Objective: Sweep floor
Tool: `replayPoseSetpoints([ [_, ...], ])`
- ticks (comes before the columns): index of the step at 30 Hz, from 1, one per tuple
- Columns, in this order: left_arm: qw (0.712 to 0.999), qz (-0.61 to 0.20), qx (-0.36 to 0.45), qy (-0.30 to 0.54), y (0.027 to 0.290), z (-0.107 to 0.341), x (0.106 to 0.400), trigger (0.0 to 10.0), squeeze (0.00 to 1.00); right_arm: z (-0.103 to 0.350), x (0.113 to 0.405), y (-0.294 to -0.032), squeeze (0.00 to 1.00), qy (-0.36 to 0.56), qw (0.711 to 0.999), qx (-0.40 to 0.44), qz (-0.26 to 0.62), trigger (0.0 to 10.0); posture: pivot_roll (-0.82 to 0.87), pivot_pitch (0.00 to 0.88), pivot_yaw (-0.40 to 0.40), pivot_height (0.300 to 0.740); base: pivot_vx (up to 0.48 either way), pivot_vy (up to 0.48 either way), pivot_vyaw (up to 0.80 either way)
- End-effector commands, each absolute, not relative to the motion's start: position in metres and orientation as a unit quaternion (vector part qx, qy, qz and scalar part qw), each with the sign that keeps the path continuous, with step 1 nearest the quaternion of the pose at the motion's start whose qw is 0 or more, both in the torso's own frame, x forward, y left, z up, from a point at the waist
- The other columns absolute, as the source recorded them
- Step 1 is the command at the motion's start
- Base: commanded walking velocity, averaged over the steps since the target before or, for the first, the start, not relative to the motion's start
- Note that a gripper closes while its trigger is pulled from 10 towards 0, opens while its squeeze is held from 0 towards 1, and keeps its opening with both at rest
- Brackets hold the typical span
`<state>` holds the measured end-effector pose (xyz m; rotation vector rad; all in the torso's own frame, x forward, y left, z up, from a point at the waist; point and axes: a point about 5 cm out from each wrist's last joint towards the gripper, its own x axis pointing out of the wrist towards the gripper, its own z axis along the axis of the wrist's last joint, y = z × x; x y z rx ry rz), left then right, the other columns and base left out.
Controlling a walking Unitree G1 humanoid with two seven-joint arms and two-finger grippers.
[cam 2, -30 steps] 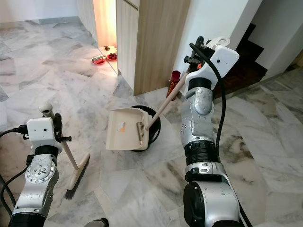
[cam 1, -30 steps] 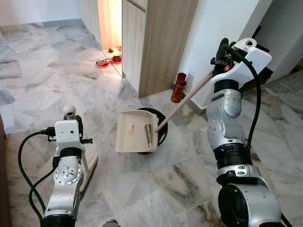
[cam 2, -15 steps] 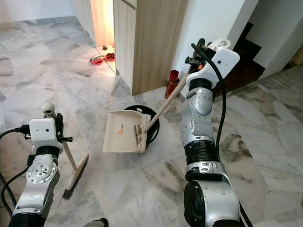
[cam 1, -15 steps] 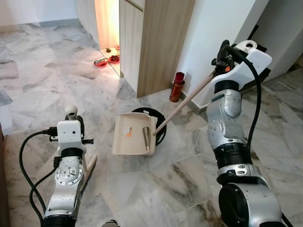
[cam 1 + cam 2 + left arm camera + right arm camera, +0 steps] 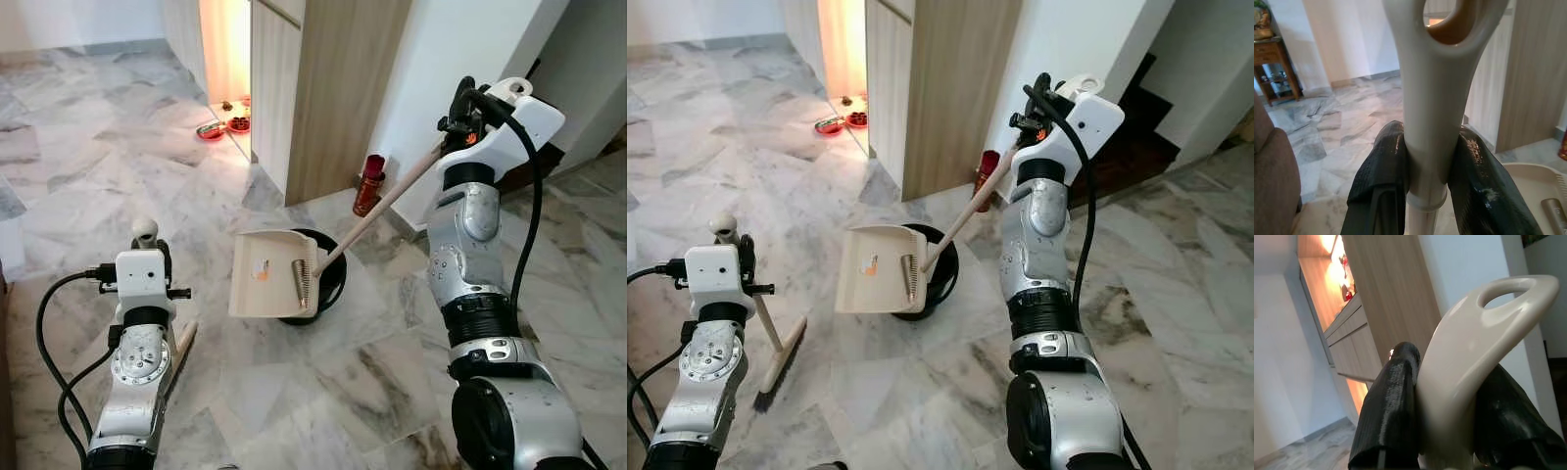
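A cream dustpan (image 5: 267, 274) on a long handle (image 5: 384, 200) hangs tilted over a black round bin (image 5: 325, 285) on the marble floor. My right gripper (image 5: 1449, 431) is shut on the looped top of that handle, raised high at the right (image 5: 458, 106). A cream broom (image 5: 776, 345) stands on the floor at the left, bristles down. My left gripper (image 5: 1427, 171) is shut on the broom's handle just below its looped end (image 5: 145, 231).
A wooden cabinet (image 5: 328, 78) and a white wall stand behind the bin, with a red canister (image 5: 368, 184) at their foot. Small red dishes (image 5: 223, 127) lie on the floor in the lit gap further back. A brown sofa arm (image 5: 1273, 181) is beside the left arm.
The dustpan has swung slightly left and tipped up over the bin. The camera has shifted a little; the broom stays in place.
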<state>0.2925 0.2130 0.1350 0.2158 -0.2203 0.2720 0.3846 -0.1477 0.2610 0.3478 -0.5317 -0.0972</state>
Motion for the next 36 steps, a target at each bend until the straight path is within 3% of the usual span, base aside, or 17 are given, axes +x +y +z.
replayPoseSetpoints([
  [1, 0.975, 0.132, 0.113, -0.14, 0.209, 0.147, 0.292, 10.0, 0.0, 0.282, 0.382, -0.152, 0.0, -0.305, 0.933, 0.183, -0.049, 10.0, 0.26, 0.041, -0.138, 0.74, 0.33, 0.0, 0.0],
  [36, 0.972, 0.146, 0.112, -0.146, 0.211, 0.148, 0.293, 10.0, 0.0, 0.293, 0.38, -0.142, 0.0, -0.331, 0.924, 0.193, -0.01, 10.0, 0.26, 0.034, -0.161, 0.74, 0.334, 0.0, 0.0],
])
